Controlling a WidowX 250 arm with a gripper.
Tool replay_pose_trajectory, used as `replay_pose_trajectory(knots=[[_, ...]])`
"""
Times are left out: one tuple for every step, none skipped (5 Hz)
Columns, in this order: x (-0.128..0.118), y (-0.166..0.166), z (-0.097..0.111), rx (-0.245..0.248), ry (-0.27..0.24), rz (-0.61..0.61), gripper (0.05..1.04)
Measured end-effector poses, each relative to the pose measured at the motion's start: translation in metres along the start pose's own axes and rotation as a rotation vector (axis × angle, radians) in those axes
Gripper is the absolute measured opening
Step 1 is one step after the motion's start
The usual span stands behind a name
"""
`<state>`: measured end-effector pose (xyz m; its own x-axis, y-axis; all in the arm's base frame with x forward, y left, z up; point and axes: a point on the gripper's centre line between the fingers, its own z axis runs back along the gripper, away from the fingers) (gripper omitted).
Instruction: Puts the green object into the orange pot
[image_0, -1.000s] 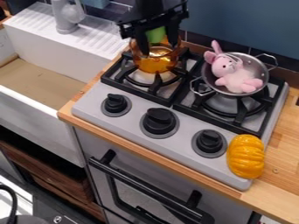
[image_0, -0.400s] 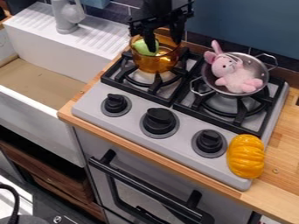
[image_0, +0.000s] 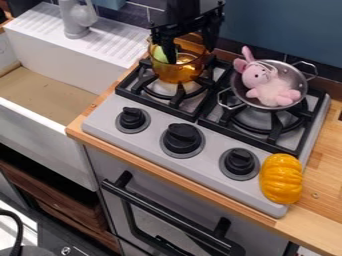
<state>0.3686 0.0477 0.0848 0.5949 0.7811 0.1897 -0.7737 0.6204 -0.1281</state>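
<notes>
Just beside the picture-left finger (image_0: 168, 49) of the gripper (image_0: 191, 56), the green object (image_0: 158, 54) is partly hidden by that finger and blurred behind the wall of the orange pot (image_0: 175, 75), so its full shape cannot be told, and the pot's back rim is partly covered behind the spread fingers. Above them the arm (image_0: 182, 7) is cut off by the top edge, as is the faucet (image_0: 77, 20) well to their left; to their right, a pink plush toy (image_0: 270, 92) hides much of the metal pot's (image_0: 295, 77) bottom.
</notes>
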Motion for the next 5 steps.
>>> replay_pose_trajectory(knots=[[0.000, -0.001, 0.014, -0.003, -0.026, 0.020, 0.990], [-0.011, 0.001, 0.025, 0.001, -0.033, -0.002, 0.990], [-0.026, 0.002, 0.045, -0.013, -0.043, -0.014, 0.990], [-0.045, 0.013, 0.044, 0.008, -0.016, -0.062, 0.990], [-0.061, 0.024, 0.041, 0.012, -0.008, -0.113, 0.990]])
